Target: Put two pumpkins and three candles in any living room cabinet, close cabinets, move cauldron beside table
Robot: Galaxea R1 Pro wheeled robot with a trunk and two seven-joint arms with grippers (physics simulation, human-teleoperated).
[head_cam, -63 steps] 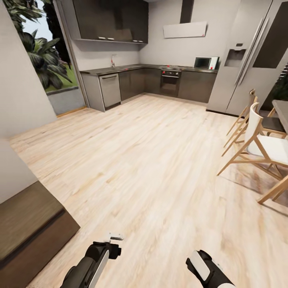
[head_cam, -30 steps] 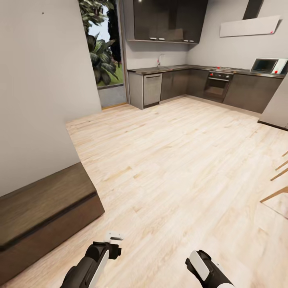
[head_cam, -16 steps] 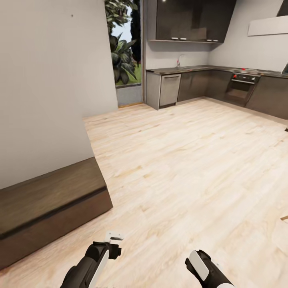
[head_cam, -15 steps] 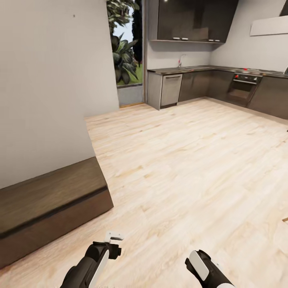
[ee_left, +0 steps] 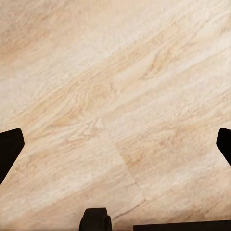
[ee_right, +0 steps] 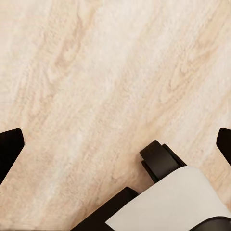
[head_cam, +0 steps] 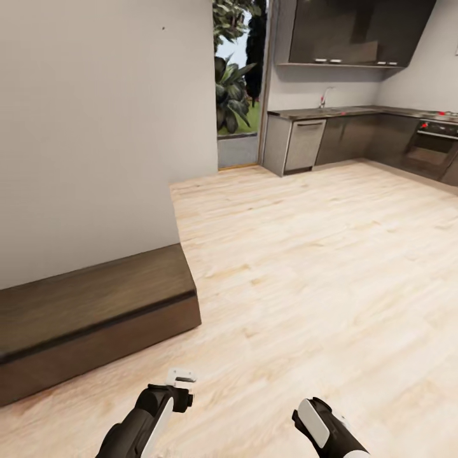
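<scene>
The end of the low dark brown cabinet (head_cam: pixel 95 305) runs along the grey wall at the left of the head view, its front shut. My left arm (head_cam: pixel 152 413) and right arm (head_cam: pixel 321 426) hang folded low over the pale wood floor, to the right of the cabinet's end. In the left wrist view the left gripper (ee_left: pixel 115 144) is open, its dark fingertips (ee_left: pixel 9 144) wide apart over bare floorboards. The right gripper (ee_right: pixel 115 144) is open too, with nothing between its fingertips (ee_right: pixel 10 144). The pumpkins, candles, cauldron and table are out of view.
A grey wall (head_cam: pixel 83 127) stands behind the cabinet. Beyond it is a glass opening with plants (head_cam: pixel 238 95). Dark kitchen counters (head_cam: pixel 356 137) with a dishwasher (head_cam: pixel 304 145) and an oven (head_cam: pixel 439 143) line the back right. Open wood floor (head_cam: pixel 318 254) lies ahead.
The camera has swung left: the wall and cabinet slid rightward in the picture, and the fridge and dining chairs left it. Both arms kept their pose.
</scene>
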